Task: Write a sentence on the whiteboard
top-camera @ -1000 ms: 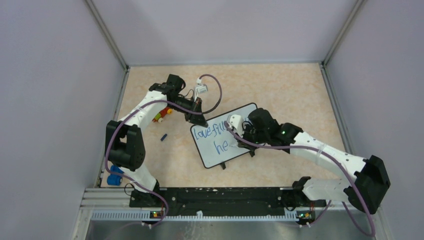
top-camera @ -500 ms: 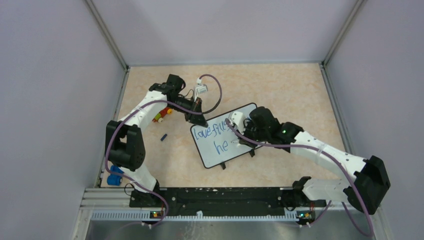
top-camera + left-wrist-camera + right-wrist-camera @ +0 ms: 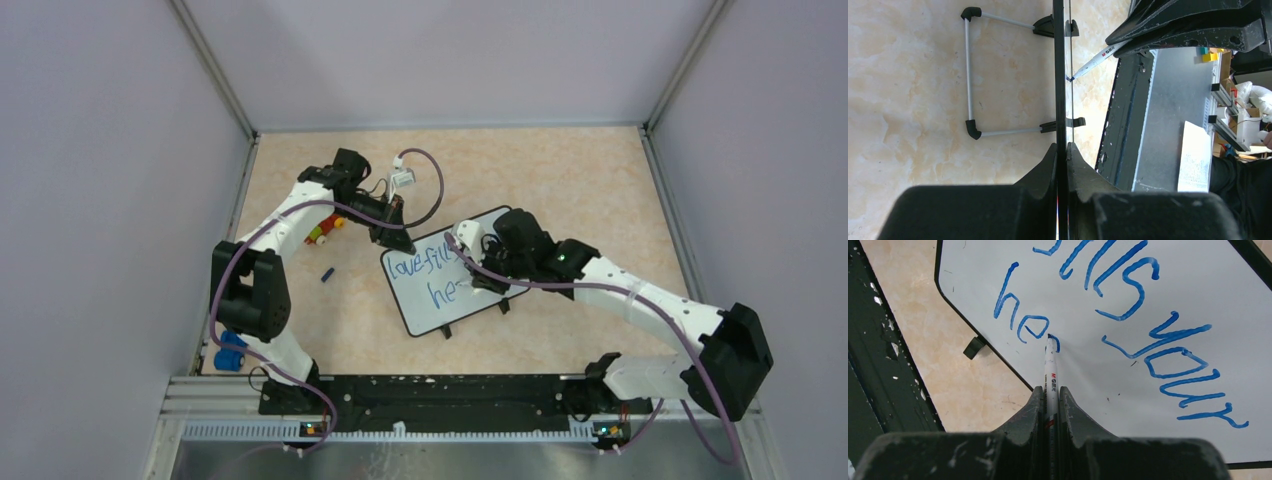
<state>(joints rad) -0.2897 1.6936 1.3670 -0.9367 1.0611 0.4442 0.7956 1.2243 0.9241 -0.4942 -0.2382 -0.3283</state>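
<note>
Beige tabletop point(image 3: 580, 180) bears whiteboard point(image 3: 422, 310); right end effector's point(image 3: 1050, 399) marker point(image 3: 1050, 362) touches sentence point(image 3: 1006, 290)

Beige marbled table point(image 3: 560, 180). Whiteboard point(image 3: 420, 308) stands mid-table on small black feet. Small dark blue piece point(image 3: 327, 274) just left of it; red-yellow-green bits point(image 3: 325, 230) farther back; blue object point(image 3: 230, 352) at near-left corner.

Bright, even light — soft shadows, with the wrist views' near foreground slightly blurred.
</note>
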